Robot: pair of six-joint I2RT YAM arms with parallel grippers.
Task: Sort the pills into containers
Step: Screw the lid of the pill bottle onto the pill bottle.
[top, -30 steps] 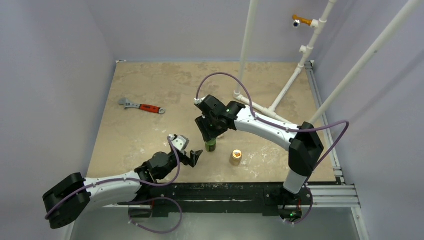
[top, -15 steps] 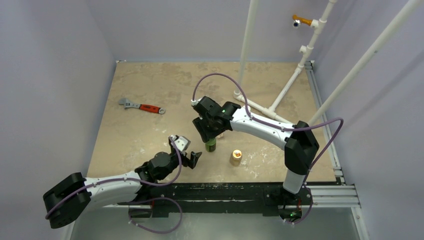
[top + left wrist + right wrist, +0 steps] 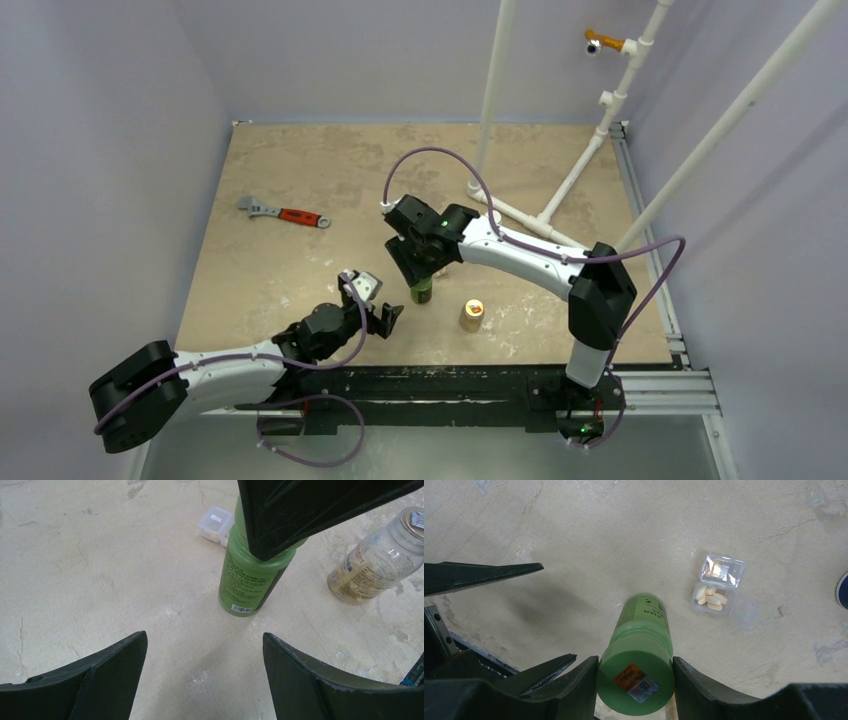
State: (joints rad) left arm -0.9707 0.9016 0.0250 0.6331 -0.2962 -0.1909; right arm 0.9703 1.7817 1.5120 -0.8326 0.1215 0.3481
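A red-handled metal wrench (image 3: 283, 213) lies far left on the beige table (image 3: 300, 160). The left gripper (image 3: 385, 318) hangs low, its claw spread and holding nothing. The right gripper (image 3: 635, 672) pinches the cap of the upright green plastic pill bottle (image 3: 250, 580). Just beside that bottle sits the small clear plastic case (image 3: 718, 587), lid open, with pale oval pills (image 3: 710, 600) inside. A tan-orange translucent bottle (image 3: 372, 565) stands further right.

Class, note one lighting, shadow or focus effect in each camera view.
Right wrist: pills sharp, soft shadow left of the green bottle. Left wrist: the other arm's finger masks the bottle's top. Top external: even light, pills too small to see.
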